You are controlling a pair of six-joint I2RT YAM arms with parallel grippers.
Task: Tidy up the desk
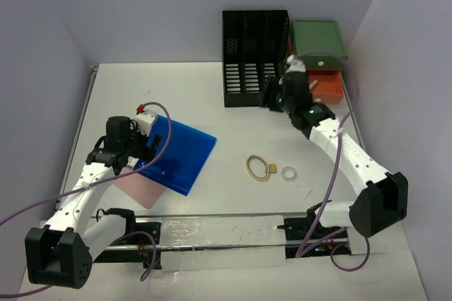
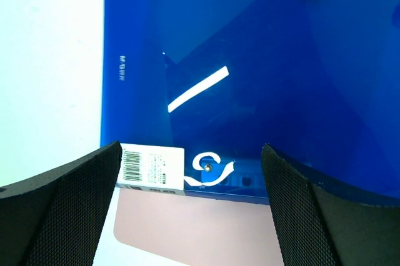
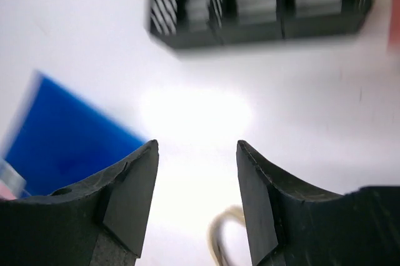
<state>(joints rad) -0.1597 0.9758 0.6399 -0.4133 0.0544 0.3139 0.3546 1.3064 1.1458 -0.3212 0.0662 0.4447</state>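
— Below my left gripper (image 2: 190,150), its fingers spread wide and holding nothing, lies the blue folder (image 2: 250,60). The folder's near edge sits between my two fingers, and a pink sheet (image 2: 181,228) pokes out from under it.
— And your right gripper?
— My right gripper (image 3: 197,147) is likewise parted and empty, hanging above the desk (image 1: 183,89), which spreads beneath both tools. Ahead of it stands the black file rack (image 3: 262,4). Beneath and behind it, a rubber band (image 1: 258,167) and a white ring (image 1: 288,172) lie loose.
— How far along, then?
— Early, I judge. No rack slot that I can see holds anything (my wrist view is blurred). Folder and sheet lie flat on the desk, and the small items are not put away. The drawer unit (image 1: 319,39), off to the right of my right tool, appears to have its orange drawer pulled out, perhaps to receive them.
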